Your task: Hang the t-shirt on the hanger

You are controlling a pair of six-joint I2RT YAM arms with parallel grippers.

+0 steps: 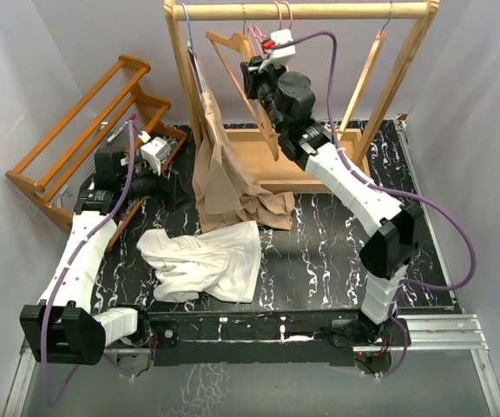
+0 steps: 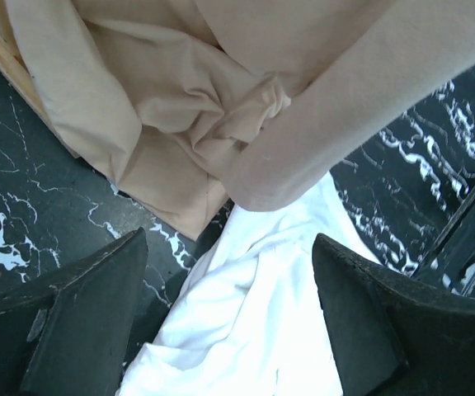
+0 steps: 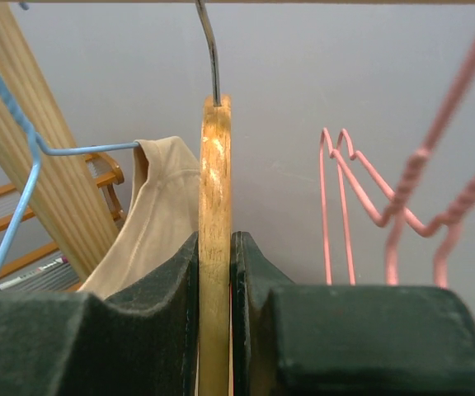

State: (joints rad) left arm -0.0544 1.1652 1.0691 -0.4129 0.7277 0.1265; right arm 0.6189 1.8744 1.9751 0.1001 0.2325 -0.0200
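1. The overhead view is lit brightly and evenly from above; soft shadows are cast beneath the t-shirt (image 1: 211, 256) and the beige garment (image 1: 233, 178).
2. In the left wrist view, the left gripper (image 2: 229, 239) is rendered dark and slightly soft.
3. In the right wrist view, glare is seen on the wooden hanger (image 3: 214, 165); the nearest pink wire hanger (image 3: 423, 157) is blurred.

We see the t-shirt (image 1: 202, 261) lying on the table (image 1: 319, 234), in front of the larger garment (image 1: 228, 174), which hangs from the rack (image 1: 319, 10) at the back. On this rack, thin wire hangers (image 3: 323, 206) hang to the right of a wooden hanger (image 3: 214, 206).
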